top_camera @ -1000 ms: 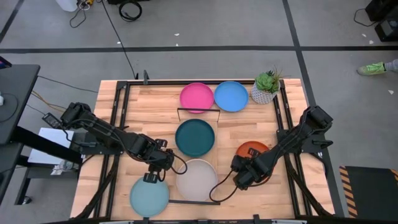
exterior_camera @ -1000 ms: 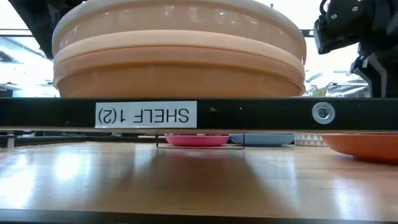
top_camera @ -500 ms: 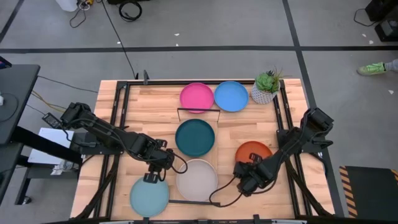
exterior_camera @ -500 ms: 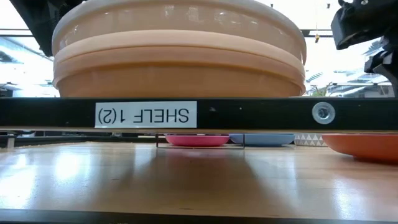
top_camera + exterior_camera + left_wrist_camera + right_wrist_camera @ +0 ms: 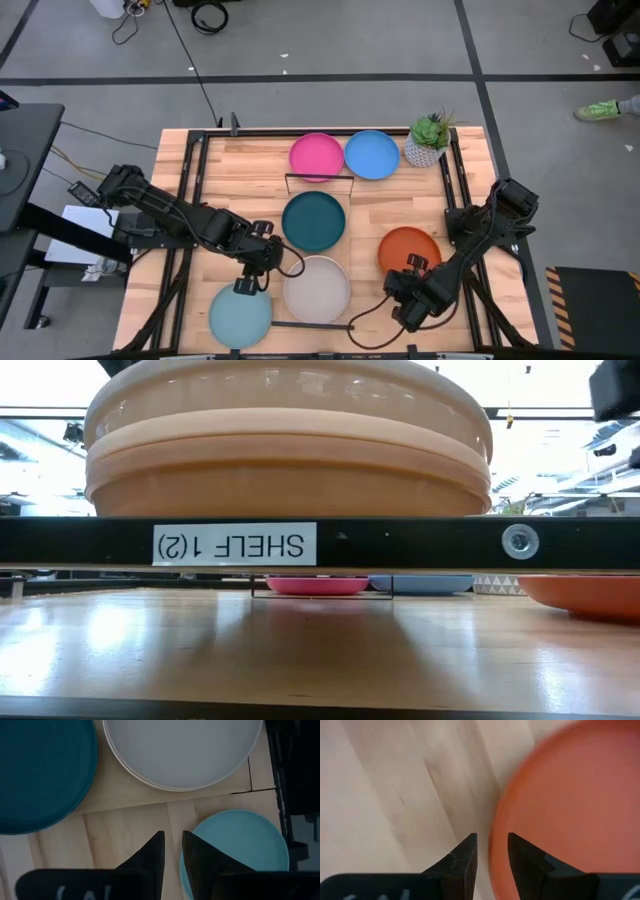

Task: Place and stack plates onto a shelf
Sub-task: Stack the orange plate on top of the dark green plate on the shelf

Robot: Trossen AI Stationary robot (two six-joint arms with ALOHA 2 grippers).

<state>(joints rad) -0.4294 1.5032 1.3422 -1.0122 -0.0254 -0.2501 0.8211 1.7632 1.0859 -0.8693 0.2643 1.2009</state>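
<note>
Seen from the high view, the tabletop (image 5: 250,165) carries six plates: a pink plate (image 5: 317,156) and a blue plate (image 5: 371,154) side by side at the far edge, a dark teal plate (image 5: 313,221) in the middle, a cream plate (image 5: 317,289) nearer, a light aqua plate (image 5: 240,316) at the near left, and an orange plate (image 5: 409,250) at the right. A white potted plant (image 5: 429,139) stands just beside the blue plate. The left pincer (image 5: 245,285) hangs at the far rim of the light aqua plate, beside the cream one. The right pincer (image 5: 412,268) sits at the near rim of the orange plate.

Across the low view, a black rail labelled as the shelf (image 5: 400,544) carries a cream plate stacked on a tan plate (image 5: 288,480); under it the pink, blue and orange plates show on the wood.

Through the left wrist view, the left pincer's fingers (image 5: 155,855) stand narrowly apart over bare wood, one tip at the light aqua plate's edge, gripping nothing.

Through the right wrist view, the right pincer's fingers (image 5: 468,851) stand a little apart, straddling the orange plate's rim; I cannot tell whether they press it.
</note>
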